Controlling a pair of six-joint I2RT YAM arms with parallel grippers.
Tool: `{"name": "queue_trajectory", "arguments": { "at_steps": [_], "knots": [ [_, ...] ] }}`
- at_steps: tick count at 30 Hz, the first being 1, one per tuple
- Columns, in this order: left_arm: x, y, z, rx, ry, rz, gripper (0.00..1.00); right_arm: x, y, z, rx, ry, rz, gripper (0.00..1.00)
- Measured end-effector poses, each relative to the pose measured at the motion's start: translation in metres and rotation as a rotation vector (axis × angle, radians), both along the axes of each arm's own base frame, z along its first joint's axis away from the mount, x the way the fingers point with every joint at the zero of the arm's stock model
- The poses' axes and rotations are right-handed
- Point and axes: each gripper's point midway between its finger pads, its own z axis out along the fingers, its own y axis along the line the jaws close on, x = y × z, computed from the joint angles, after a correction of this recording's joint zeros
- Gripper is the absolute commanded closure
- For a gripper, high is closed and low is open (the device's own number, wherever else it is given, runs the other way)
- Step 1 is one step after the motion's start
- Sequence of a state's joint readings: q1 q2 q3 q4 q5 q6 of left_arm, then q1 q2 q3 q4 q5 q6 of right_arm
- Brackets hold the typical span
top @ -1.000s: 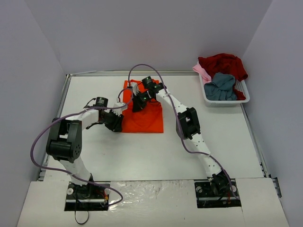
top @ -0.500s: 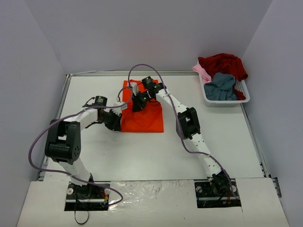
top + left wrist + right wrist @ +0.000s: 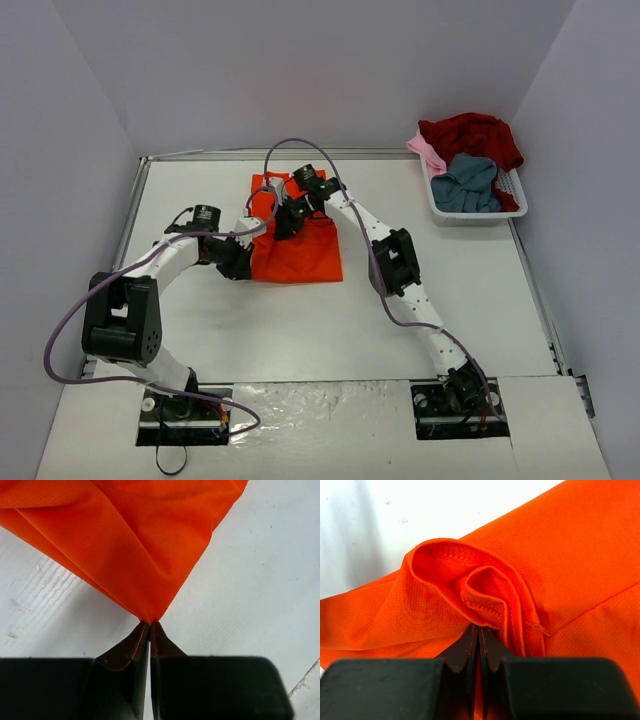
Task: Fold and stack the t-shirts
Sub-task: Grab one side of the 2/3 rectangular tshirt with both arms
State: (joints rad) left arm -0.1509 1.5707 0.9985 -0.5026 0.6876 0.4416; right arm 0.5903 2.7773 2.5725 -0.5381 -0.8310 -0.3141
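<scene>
Across the white table (image 3: 200, 330), the job looks barely begun: the basket (image 3: 478, 218) at the far right holds a dark red shirt (image 3: 475, 135), a grey-blue shirt (image 3: 468, 185) and a pink shirt (image 3: 428, 152), all unfolded. The orange shirt (image 3: 305, 255) lies partly folded mid-table. The left gripper (image 3: 149, 625) is clamped on its near-left corner and the right gripper (image 3: 478, 627) on a bunched hem.

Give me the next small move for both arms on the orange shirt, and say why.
Probably open both grippers, to let go of the cloth: the left gripper pinches a corner of the shirt, the right gripper a bunched hem, the rest lies on the table.
</scene>
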Motion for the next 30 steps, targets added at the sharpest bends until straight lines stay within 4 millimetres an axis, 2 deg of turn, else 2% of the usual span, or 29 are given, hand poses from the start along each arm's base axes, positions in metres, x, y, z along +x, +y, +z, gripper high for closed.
{"name": "queue_trajectory", "arguments": {
  "at_steps": [7, 9, 13, 18, 24, 26, 27, 28, 29, 30],
  "knots": [
    [-0.009, 0.003, -0.003, 0.019, 0.027, -0.021, 0.89, -0.001, 0.001, 0.0, 0.0, 0.0, 0.003, 1.0],
    [-0.016, 0.006, -0.005, 0.031, 0.053, -0.025, 0.83, -0.001, 0.001, 0.0, 0.0, 0.0, 0.002, 1.0],
    [-0.025, 0.012, -0.005, 0.06, 0.074, -0.031, 0.82, -0.001, 0.001, 0.0, 0.0, 0.0, 0.002, 1.0],
    [-0.029, 0.021, 0.011, 0.087, 0.033, -0.023, 0.78, -0.001, 0.001, -0.001, 0.001, -0.001, 0.003, 1.0],
    [-0.019, 0.024, 0.041, 0.087, -0.08, -0.003, 0.76, -0.003, -0.001, 0.001, -0.002, -0.01, 0.012, 1.0],
    [-0.016, 0.024, 0.046, 0.084, -0.101, 0.002, 0.76, -0.005, -0.004, 0.003, -0.014, -0.014, 0.014, 0.82],
    [-0.014, 0.024, 0.047, 0.082, -0.107, 0.005, 0.76, -0.007, -0.007, 0.005, -0.022, -0.011, 0.014, 0.67],
    [-0.013, 0.024, 0.048, 0.082, -0.112, 0.009, 0.75, -0.01, -0.009, 0.007, -0.029, -0.008, 0.016, 0.63],
    [-0.012, 0.024, 0.049, 0.081, -0.116, 0.012, 0.75, -0.012, -0.012, 0.012, -0.034, -0.013, 0.019, 0.55],
    [-0.011, 0.024, 0.05, 0.079, -0.123, 0.018, 0.75, -0.014, -0.015, 0.017, -0.039, -0.014, 0.021, 0.52]
  ]
}}
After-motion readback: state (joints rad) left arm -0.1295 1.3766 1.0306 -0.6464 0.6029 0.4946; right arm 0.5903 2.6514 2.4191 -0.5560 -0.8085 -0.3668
